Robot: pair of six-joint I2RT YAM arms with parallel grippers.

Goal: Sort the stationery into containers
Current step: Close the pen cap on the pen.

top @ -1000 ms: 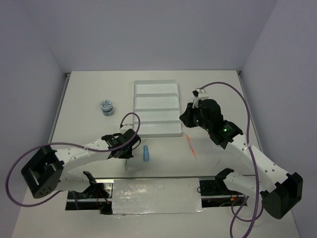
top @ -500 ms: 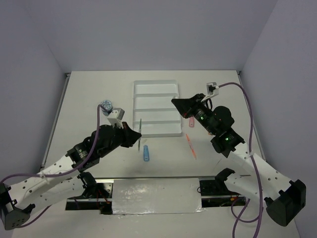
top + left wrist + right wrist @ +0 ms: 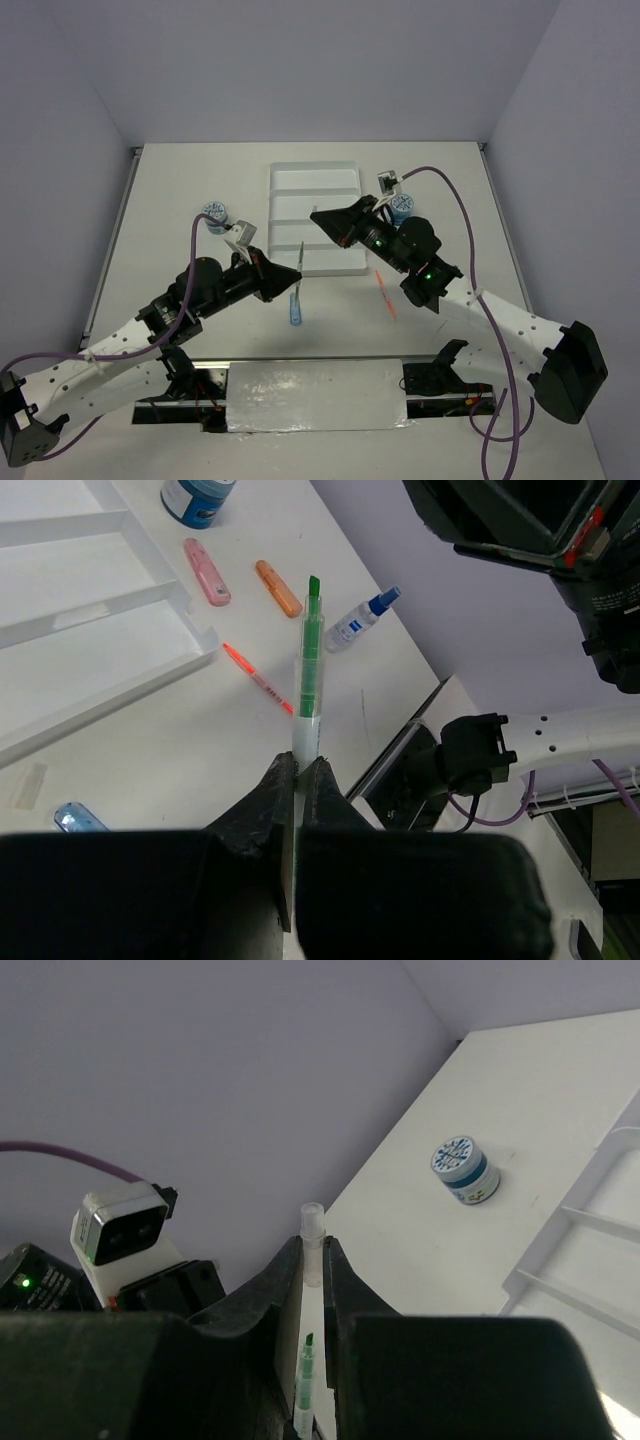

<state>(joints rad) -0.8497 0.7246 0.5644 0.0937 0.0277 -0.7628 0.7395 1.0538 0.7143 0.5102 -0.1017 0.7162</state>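
Note:
My left gripper [image 3: 298, 765] is shut on the white end of a green uncapped pen [image 3: 308, 670], which it holds up in the air, tip outward. In the top view that pen [image 3: 300, 260] hangs over the front edge of the white four-compartment tray [image 3: 315, 160]. My right gripper [image 3: 312, 1250] is shut on a small clear cap [image 3: 313, 1230], just above the green pen's tip [image 3: 304, 1370]. The two grippers [image 3: 292, 277] [image 3: 318, 218] face each other closely. On the table lie a blue stick [image 3: 294, 308] and an orange pen [image 3: 386, 293].
One blue-white tub [image 3: 214, 217] stands left of the tray, another [image 3: 402, 207] right of it. The left wrist view shows a pink stick [image 3: 205, 570], an orange stick [image 3: 278, 587] and a white-blue tube [image 3: 362, 620] on the table beyond the tray's corner [image 3: 200, 645].
The left arm rose from the table with the green pen and swung right. The right gripper swung left over the tray's front with the cap, ending just above the pen's tip.

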